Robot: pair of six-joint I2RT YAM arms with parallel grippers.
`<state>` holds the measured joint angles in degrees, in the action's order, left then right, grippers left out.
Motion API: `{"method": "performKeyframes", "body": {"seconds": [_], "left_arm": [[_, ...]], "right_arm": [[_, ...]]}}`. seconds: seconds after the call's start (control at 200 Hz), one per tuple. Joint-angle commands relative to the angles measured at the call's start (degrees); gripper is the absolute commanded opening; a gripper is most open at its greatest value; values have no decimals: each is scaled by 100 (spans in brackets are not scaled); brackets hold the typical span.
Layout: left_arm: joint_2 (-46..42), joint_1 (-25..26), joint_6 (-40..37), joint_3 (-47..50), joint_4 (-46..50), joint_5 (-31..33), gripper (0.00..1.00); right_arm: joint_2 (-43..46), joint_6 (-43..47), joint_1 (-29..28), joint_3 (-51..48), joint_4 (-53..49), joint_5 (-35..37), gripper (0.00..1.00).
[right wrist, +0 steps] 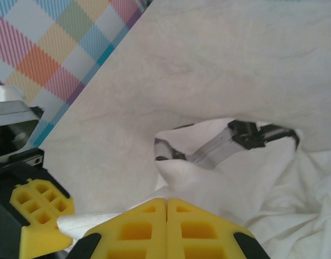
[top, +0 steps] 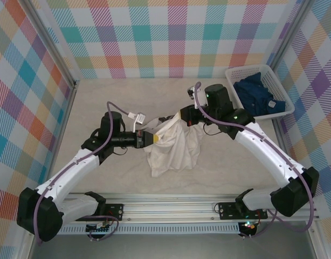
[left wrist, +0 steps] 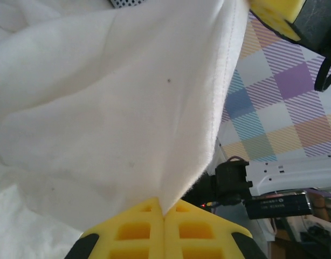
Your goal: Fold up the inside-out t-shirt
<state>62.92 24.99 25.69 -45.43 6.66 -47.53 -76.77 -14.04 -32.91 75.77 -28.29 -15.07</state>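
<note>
The white t-shirt (top: 173,144) hangs bunched between my two grippers above the middle of the table, its lower part resting on the surface. My left gripper (top: 156,138) is shut on the shirt's left edge; in the left wrist view the cloth (left wrist: 117,108) rises from between the yellow fingers (left wrist: 138,232) at the gripper (left wrist: 164,211). My right gripper (top: 183,115) is shut on the upper right of the shirt; in the right wrist view the fabric (right wrist: 246,183) comes out from its shut fingers (right wrist: 138,229) at the gripper (right wrist: 166,200).
A white basket (top: 238,74) with a dark blue garment (top: 261,96) stands at the back right. Checked walls enclose the table on three sides. A metal rail (top: 171,208) carrying the arm bases runs along the near edge.
</note>
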Motion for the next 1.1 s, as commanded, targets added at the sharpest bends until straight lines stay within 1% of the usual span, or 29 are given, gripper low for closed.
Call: {"method": "performKeyframes", "body": {"seconds": [0.0,0.035,0.1,0.145,0.215,0.305,0.395,0.485,0.585,0.65,0.79,0.97,1.095], "left_arm": [[-240,18,207,61,-551,-192,0],[-301,11,207,32,-510,-61,0],[-355,13,214,-42,-376,186,0],[-348,14,244,-90,-309,306,0],[-343,12,321,-106,-368,369,0],[-356,9,349,-114,-351,461,0],[-358,10,342,-132,-341,529,0],[-324,6,319,-146,-333,540,0],[-289,10,322,-176,-337,517,0],[-265,6,305,-189,-331,508,0],[-252,9,279,-192,-314,508,0],[-228,14,245,-200,-307,504,0],[-230,6,224,-203,-292,491,0]], "right_arm": [[-266,55,45,19,-265,-551,2],[-298,23,47,-44,-286,-522,7],[-259,12,40,-130,-390,-282,22],[-139,47,38,-226,-439,-48,28],[182,101,28,-512,-345,182,33],[670,119,-31,-1001,-29,107,39],[1034,172,-198,-1470,374,-150,41],[1097,44,-449,-1841,779,-283,44],[819,-471,-550,-2058,1226,-333,46],[578,-974,-555,-2155,1589,-354,47],[146,-1836,-559,-2342,2425,-587,48],[-235,-2523,-568,-2465,3032,-704,48],[-431,-2787,-576,-2523,3342,-747,48]]}}
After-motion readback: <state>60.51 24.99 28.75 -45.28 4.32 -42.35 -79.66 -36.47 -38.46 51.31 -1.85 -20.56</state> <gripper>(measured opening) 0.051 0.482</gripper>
